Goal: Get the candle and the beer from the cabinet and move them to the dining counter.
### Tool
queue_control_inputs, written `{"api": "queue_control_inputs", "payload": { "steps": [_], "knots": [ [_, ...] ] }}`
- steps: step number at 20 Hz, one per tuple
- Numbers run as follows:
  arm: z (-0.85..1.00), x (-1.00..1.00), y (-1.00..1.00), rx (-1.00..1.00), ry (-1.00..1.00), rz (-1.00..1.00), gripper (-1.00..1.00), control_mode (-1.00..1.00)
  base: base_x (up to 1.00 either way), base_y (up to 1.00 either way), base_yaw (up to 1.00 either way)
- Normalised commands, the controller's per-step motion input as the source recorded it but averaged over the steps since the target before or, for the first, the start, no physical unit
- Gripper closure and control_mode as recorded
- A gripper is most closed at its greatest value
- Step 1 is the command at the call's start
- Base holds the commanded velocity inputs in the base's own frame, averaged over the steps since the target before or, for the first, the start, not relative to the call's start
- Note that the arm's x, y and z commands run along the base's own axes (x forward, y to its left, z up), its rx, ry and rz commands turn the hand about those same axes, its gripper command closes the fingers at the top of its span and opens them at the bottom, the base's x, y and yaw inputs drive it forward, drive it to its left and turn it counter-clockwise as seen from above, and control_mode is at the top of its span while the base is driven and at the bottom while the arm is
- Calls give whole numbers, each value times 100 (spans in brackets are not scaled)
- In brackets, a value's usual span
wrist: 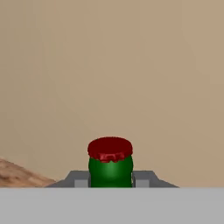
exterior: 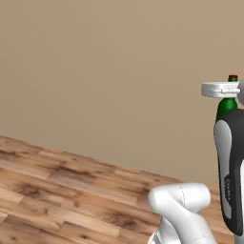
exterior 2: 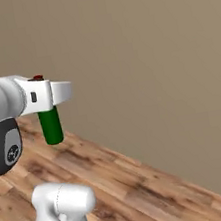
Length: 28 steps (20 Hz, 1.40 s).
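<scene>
The beer (exterior 2: 50,126) hangs upright in mid-air, clear of any surface, with the wooden floor (exterior 2: 145,188) well below it and a plain tan wall (exterior 2: 148,51) beyond. The gripper (wrist: 110,175) is closed on its neck just under the red cap (wrist: 110,148); in the hand view a grey finger (wrist: 142,178) sits on each side of the green glass. The body of the bottle dangles free below the hand in the right base view, and in the left base view its shoulder (exterior: 227,106) peeks out above the dark forearm (exterior: 231,176).

The main risk, as I judge it, is the bottle slipping. The hold is high on a slim, smooth neck, so all the weight pulls down through a small contact. A sharp turn or stop of the base could swing the body like a pendulum and work it loose, and a fall onto that floor would likely break it. Neither the counter nor the candle is in sight, so the carry may be long.
</scene>
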Motion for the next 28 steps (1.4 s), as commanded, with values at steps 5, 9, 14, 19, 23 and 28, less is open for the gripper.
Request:
{"api": "queue_control_inputs", "payload": {
  "steps": [5,9,14,19,23,28],
  "knots": [
    [0,0,0,0,0,0,100,100,86,-19,81],
    [0,0,0,0,0,0,100,100,90,-19,80],
    [0,0,0,0,0,0,100,100,98,-22,77],
    [0,0,0,0,0,0,100,100,100,-19,72],
    [0,0,0,0,0,0,100,100,100,-15,68],
    [0,0,0,0,0,0,100,100,100,-33,60]
  ]
}}
